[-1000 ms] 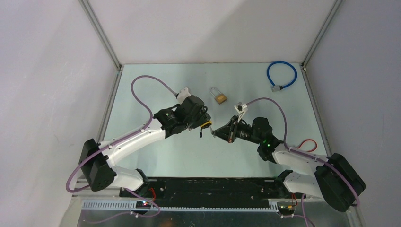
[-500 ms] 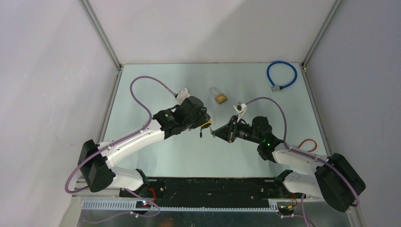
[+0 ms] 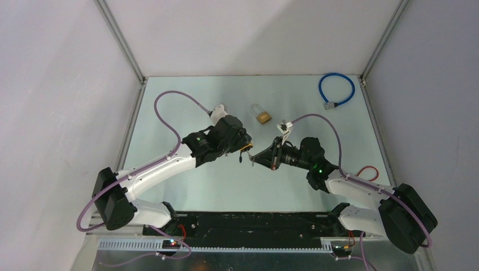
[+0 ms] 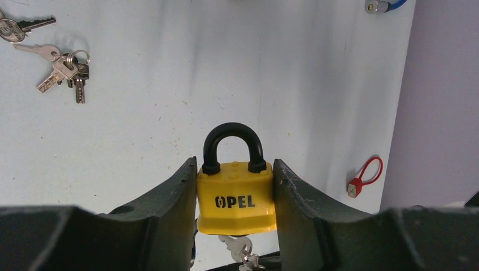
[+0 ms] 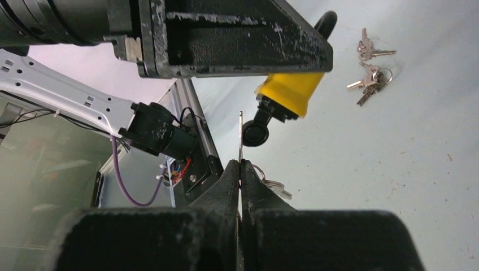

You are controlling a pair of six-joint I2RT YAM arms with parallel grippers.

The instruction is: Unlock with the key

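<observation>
Lab: white-walled, aluminium-framed enclosure (image 3: 120, 39)

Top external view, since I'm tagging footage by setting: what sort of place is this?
Likely a robot-lab test cell: a table enclosed by white panels on aluminium posts, with practice items laid out, a brass padlock and a blue cable lock.

Narrow gap between left claw (image 3: 244, 148) and right claw (image 3: 253, 160), brass padlock (image 3: 263, 117) just beyond (far side)
</observation>
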